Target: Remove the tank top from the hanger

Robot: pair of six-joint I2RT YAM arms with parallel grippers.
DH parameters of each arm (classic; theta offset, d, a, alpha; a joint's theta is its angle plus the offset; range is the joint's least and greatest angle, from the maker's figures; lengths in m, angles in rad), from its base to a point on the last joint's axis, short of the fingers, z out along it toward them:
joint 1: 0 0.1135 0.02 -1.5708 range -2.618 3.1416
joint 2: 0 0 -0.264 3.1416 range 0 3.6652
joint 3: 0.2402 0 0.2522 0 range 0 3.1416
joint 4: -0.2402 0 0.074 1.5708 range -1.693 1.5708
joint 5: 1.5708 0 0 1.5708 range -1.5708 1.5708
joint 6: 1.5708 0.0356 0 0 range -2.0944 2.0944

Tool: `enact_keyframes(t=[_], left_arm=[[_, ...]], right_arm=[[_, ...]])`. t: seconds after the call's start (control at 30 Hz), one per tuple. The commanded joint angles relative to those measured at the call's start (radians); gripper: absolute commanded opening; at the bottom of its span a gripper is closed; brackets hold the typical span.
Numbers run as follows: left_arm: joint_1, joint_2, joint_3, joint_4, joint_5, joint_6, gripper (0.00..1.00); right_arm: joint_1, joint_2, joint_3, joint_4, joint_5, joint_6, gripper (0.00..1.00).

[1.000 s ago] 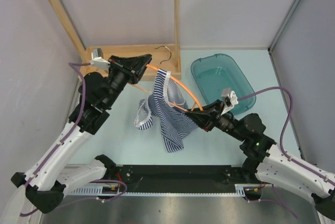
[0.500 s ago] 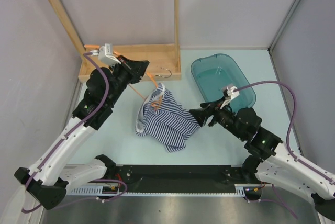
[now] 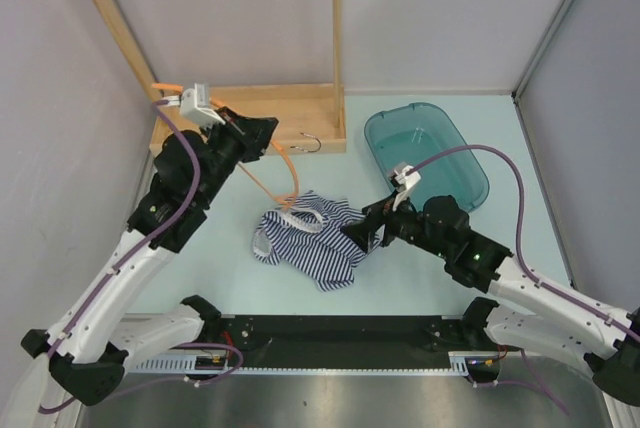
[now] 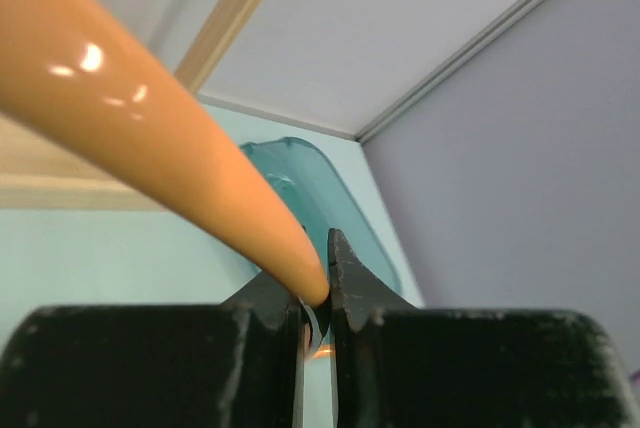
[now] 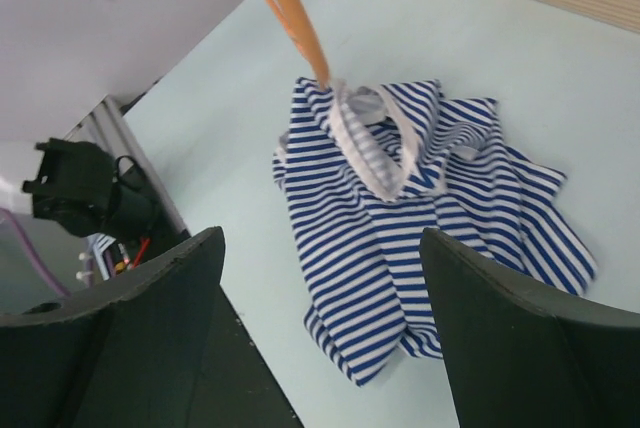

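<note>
Bare bench (image 3: 235,278) lies open in front and to the left of the top (image 3: 315,243) (the widest way in). Behind it the hanger (image 5: 285,8) slants from the clamped left claw (image 3: 265,133) down into the cloth, with the wooden stand (image 3: 290,108) beyond. The tub (image 3: 420,128) blocks the right rear. The right claw (image 3: 352,236), spread wide, crowds the top's right edge.

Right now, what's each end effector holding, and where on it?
Left end effector is shut on the hanger, gripping its orange arm. Right end effector is open by the tank top, holding nothing.
</note>
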Motion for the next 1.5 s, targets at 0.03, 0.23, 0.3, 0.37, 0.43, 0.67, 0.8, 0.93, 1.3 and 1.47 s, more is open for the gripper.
enact_keyframes(t=[0.03, 0.23, 0.3, 0.37, 0.43, 0.67, 0.8, 0.93, 1.3, 1.47], left_arm=[[0.007, -0.073, 0.01, 0.002, 0.047, -0.4, 0.0], [0.007, -0.111, -0.091, 0.058, 0.158, -0.733, 0.0], [0.007, -0.14, -0.131, 0.084, 0.161, -0.807, 0.0], [0.009, -0.16, -0.185, 0.125, 0.193, -0.898, 0.0], [0.007, -0.191, -0.226, 0.136, 0.193, -0.973, 0.0], [0.009, -0.271, -0.276, 0.165, 0.107, -1.048, 0.0], [0.007, -0.278, -0.276, 0.165, 0.106, -1.059, 0.0], [0.007, -0.282, -0.287, 0.176, 0.126, -1.07, 0.0], [0.007, -0.482, -0.369, 0.018, 0.097, -0.622, 0.98], [0.007, -0.614, -0.494, -0.022, 0.204, -0.384, 0.99]], right_arm=[[0.034, 0.047, 0.009, 0.262, -0.127, -0.067, 0.86], [0.052, 0.025, -0.06, 0.436, -0.064, -0.092, 0.87], [0.058, 0.012, -0.089, 0.467, -0.076, -0.086, 0.85], [0.066, -0.007, -0.104, 0.5, -0.08, -0.072, 0.75], [0.073, -0.019, -0.121, 0.513, -0.081, -0.069, 0.55], [0.095, -0.091, -0.178, 0.514, -0.058, -0.054, 0.48], [0.103, -0.096, -0.184, 0.514, -0.057, -0.034, 0.48], [0.118, -0.082, -0.169, 0.516, -0.043, -0.026, 0.14], [0.166, -0.209, -0.051, 0.184, 0.267, 0.018, 0.0], [0.164, -0.225, 0.006, 0.034, 0.344, 0.046, 0.0]])
